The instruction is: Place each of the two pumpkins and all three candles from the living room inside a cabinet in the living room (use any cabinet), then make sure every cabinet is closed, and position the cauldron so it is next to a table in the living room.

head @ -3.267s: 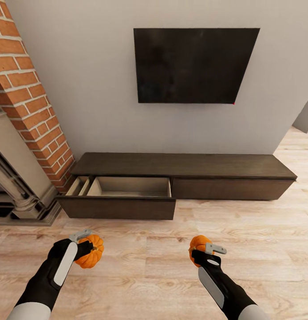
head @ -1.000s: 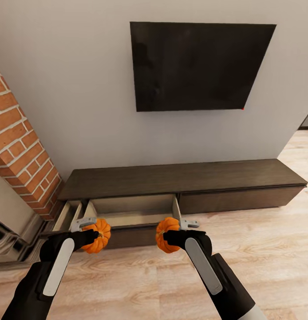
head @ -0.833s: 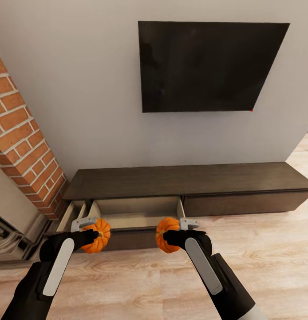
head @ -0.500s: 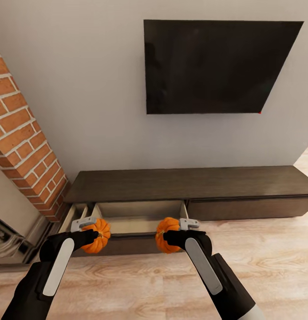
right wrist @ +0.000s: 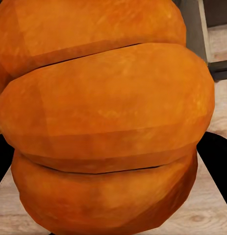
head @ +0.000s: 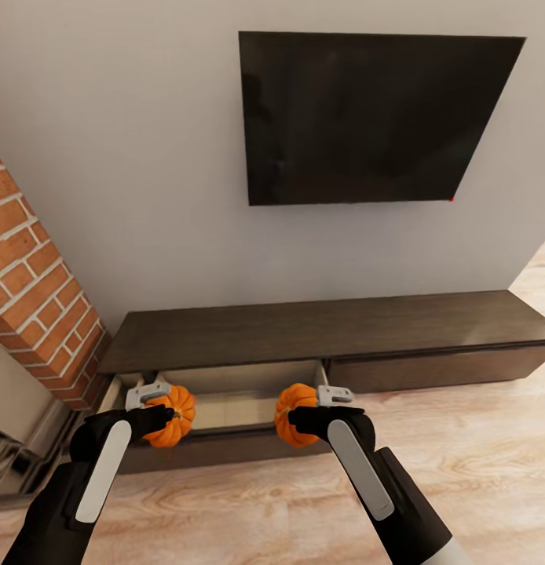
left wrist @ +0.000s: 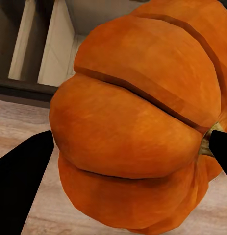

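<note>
Left gripper (head: 164, 406) and right gripper (head: 305, 408) each clamp a pumpkin (head: 173, 416) (head: 292, 413) across the ribs, just over the cabinet's open drawer (head: 233, 384); likely light, rigid, smooth-skinned, so mid-body grip looks right.

We see two small, round, ribbed orange pumpkins, each held in a gripper above the wood floor. The left pumpkin (head: 170, 416) sits clamped in the left gripper (head: 159, 408), its short stem (left wrist: 207, 143) pointing sideways. The right pumpkin (head: 294, 413) sits clamped in the right gripper (head: 308, 412). Both hang just in front of the cabinet (head: 327, 326), a long, low dark-brown unit against the wall. Its left drawer (head: 233, 396) is pulled open, showing a pale beige inside; its right drawer front (head: 437, 367) is shut.
</note>
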You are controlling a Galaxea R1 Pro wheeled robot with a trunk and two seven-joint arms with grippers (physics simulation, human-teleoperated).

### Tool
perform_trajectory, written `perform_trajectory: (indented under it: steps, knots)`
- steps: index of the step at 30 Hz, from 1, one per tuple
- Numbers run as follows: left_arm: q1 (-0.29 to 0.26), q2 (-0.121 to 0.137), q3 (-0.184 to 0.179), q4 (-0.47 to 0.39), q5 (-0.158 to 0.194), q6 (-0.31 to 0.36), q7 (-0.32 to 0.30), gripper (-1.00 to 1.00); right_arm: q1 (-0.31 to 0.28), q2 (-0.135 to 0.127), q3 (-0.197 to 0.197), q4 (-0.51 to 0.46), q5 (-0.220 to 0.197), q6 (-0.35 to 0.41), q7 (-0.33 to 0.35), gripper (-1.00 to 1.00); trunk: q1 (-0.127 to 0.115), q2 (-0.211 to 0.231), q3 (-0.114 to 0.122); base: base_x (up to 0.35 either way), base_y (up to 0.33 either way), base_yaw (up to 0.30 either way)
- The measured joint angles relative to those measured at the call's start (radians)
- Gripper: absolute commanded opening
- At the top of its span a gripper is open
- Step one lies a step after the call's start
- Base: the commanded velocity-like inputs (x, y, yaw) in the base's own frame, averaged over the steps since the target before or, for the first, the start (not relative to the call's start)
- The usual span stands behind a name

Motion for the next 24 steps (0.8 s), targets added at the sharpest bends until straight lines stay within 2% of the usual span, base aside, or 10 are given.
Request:
perform_trajectory:
  steps: [24]
  knots:
    - [0.0,0.0,-0.001,0.002,0.0,0.0,0.0,-1.0,0.0,0.001,0.001,0.0,-0.001,0.001,0.002,-1.0,0.0,0.0,0.0,0.128,0.024,0.0]
